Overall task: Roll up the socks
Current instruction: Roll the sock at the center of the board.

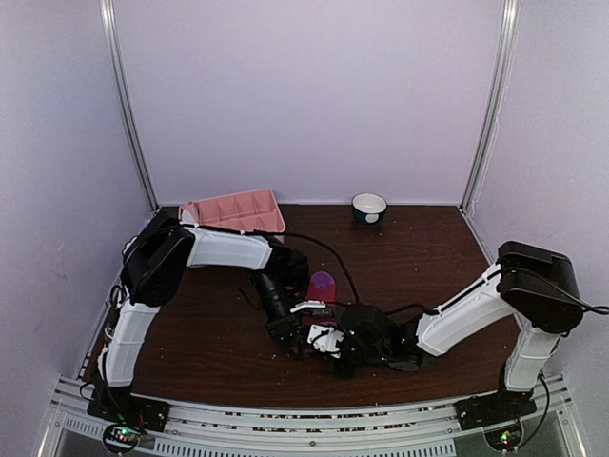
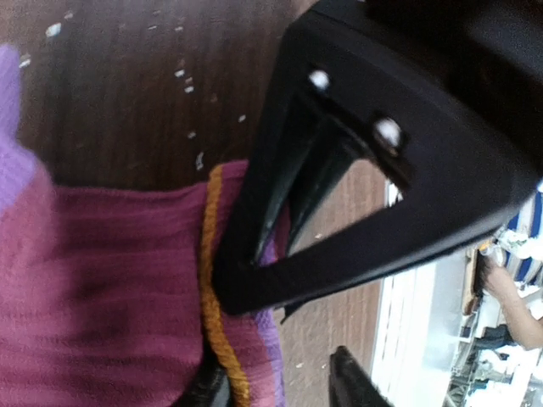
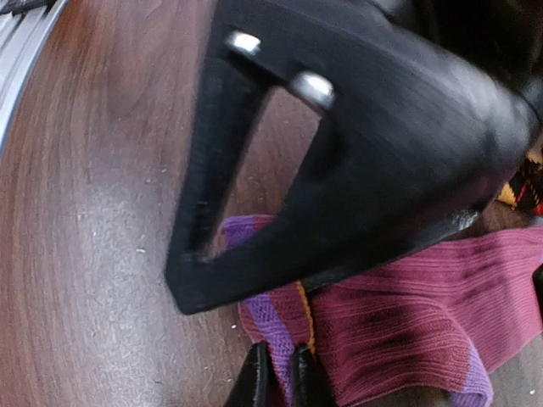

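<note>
A magenta-pink sock [image 1: 323,284] with purple ends lies at the table's middle, where both arms meet. In the right wrist view the pink sock [image 3: 407,314] lies flat, and my right gripper [image 3: 280,377] is shut on its purple cuff beside an orange stripe. In the left wrist view the pink sock [image 2: 110,280] fills the left side. My left gripper [image 2: 276,386] stands open at the cuff edge, one finger against the fabric and the other apart over bare wood. A black argyle sock [image 3: 526,182] peeks in at the right edge. Each gripper's finger blocks much of the other's view.
A pink compartment tray [image 1: 233,211] sits at the back left, and a small white bowl [image 1: 369,207] stands at the back centre. Cables trail across the dark wooden table [image 1: 428,257] near the sock. The metal rail [image 1: 304,428] runs along the near edge.
</note>
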Robot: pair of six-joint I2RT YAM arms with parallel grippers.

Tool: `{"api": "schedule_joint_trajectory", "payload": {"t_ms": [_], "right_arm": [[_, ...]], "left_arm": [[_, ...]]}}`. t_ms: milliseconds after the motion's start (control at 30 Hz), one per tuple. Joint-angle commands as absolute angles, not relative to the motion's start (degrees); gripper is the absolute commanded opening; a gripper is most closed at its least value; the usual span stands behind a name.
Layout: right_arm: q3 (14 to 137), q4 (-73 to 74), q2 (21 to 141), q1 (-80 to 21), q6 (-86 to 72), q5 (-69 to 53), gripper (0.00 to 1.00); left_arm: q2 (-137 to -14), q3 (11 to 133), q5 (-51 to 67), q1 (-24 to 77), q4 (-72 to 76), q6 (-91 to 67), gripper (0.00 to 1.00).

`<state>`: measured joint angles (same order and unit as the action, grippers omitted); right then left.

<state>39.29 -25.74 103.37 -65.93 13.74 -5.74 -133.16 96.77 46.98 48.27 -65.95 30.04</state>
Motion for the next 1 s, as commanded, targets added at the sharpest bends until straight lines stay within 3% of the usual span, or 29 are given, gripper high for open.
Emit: {"api": "schedule_joint_trajectory", "payload": {"t_ms": [0,33,200,500,800,967], "right_arm": [[37.9,-13.2,105.8,-63.3,9.7,-11.9,0.05],[37.5,-12.9,105.4,-63.0,9.3,-12.5,0.04],[37.0,-10.3,104.1,-62.3,7.5,-15.6,0.0],[37.7,-11.1,106.0,-55.4,-1.4,-26.6,0.0],[40.7,-7.9,111.5,-49.2,-7.0,-34.9,0.0],[41.7,-5.2,113.4,-47.3,-7.8,-36.6,0.0]], "left_arm": [[-130.4,94.4,35.8,47.1,-61.0,32.4,0.47],[-129.0,93.4,35.8,46.8,-59.8,32.1,0.55],[-119.7,84.3,32.4,46.1,-50.3,30.4,0.6],[-105.9,69.1,36.3,47.0,-37.0,36.3,0.57],[-107.0,68.2,32.4,51.8,-29.5,38.4,0.51],[-107.1,67.6,27.8,53.5,-23.8,39.0,0.52]]}}
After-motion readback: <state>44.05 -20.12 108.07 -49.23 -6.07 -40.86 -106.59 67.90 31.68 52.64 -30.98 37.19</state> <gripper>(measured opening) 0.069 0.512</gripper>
